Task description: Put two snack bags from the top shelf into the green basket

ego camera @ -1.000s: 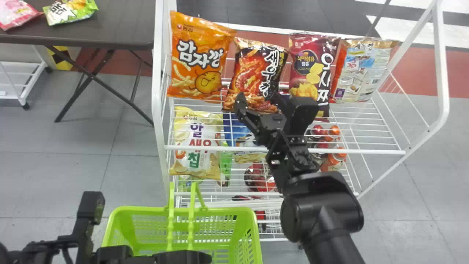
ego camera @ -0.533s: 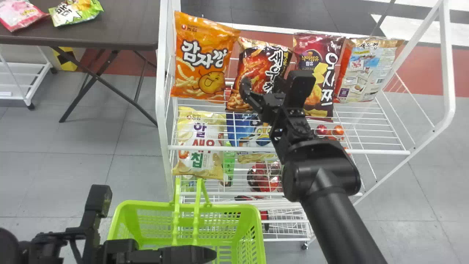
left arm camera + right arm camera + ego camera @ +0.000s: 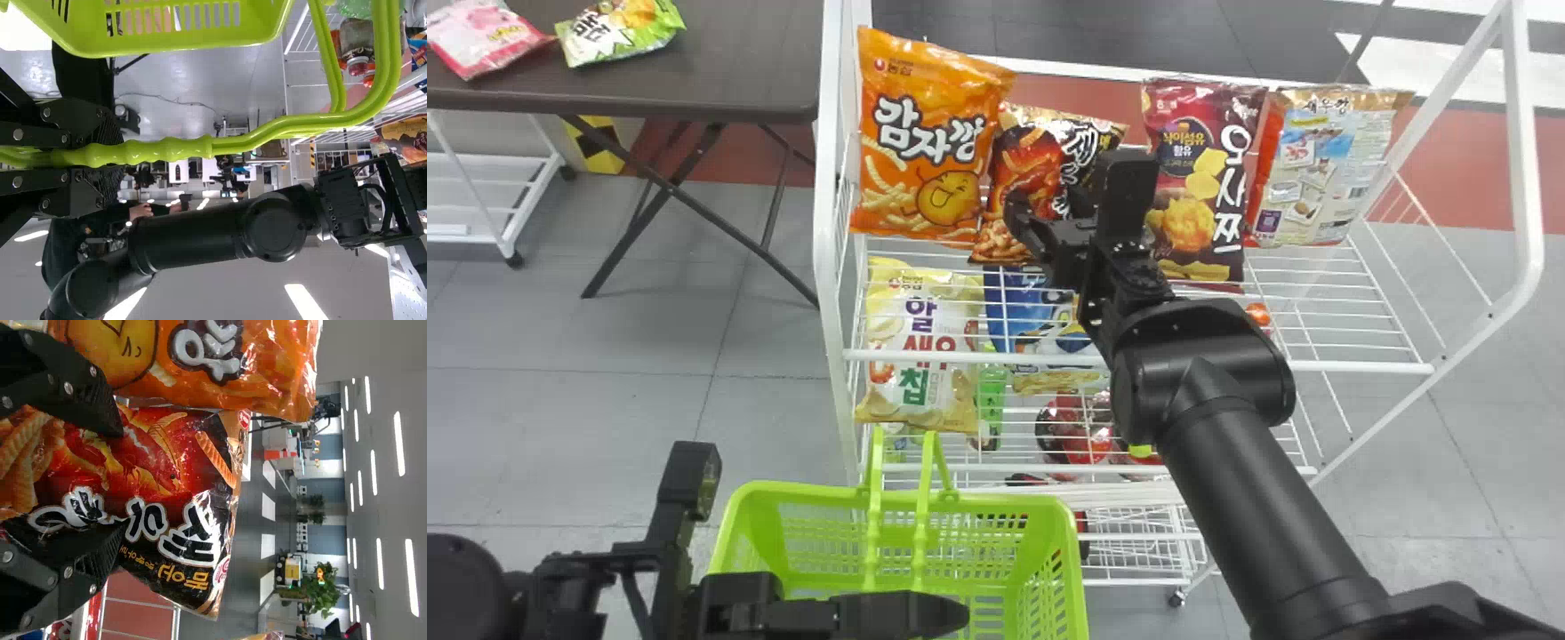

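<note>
Pickup was in hand: right gripper point(image 3: 124, 479) stood open at the red-and-black snack bag point(image 3: 1032, 156) on the top shelf point(image 3: 1360, 366). In front of it, left gripper point(image 3: 120, 155) clamped the green basket handle point(image 3: 253, 141). Closure was required next.

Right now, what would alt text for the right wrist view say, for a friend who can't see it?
The robot's right hand, its two black fingers apart, is close to a red-and-black snack bag. An orange snack bag is beside that one, with a leafy plant and ceiling lights in the room beyond.
</note>
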### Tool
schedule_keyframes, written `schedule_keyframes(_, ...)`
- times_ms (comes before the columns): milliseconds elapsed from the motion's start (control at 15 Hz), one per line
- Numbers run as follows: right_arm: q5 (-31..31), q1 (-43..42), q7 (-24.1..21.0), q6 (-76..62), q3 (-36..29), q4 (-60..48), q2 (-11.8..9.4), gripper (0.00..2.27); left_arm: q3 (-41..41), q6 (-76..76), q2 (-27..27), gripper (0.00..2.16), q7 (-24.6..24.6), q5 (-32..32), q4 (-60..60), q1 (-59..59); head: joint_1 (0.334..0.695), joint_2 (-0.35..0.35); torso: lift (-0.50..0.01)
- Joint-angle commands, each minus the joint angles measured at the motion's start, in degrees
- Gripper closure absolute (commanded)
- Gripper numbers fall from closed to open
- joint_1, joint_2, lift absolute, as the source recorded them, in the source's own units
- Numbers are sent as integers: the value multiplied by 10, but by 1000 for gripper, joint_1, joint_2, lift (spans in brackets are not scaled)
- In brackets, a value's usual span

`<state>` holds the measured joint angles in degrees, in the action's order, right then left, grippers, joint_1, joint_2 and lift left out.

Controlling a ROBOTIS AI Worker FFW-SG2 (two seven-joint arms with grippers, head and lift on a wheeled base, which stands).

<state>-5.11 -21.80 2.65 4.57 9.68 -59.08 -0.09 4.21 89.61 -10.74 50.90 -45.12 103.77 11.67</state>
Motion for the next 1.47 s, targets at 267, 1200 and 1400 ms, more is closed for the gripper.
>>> schedule_keyframes(267,-1,41,-10,-34,-12,-44,-1,2128,-1,4,0,2145,0,-1,-2,-1,695,-129,-1)
schedule_keyframes(1200,70,314,-58,175,-34,-510,-4,2125,-1,4,-6,2145,0,-6,1,3,695,-177,-1)
schedule_keyframes(1400,72,384,-58,256,-40,-621,-4,2125,-1,4,-5,2145,1,-6,-1,5,695,-202,-1)
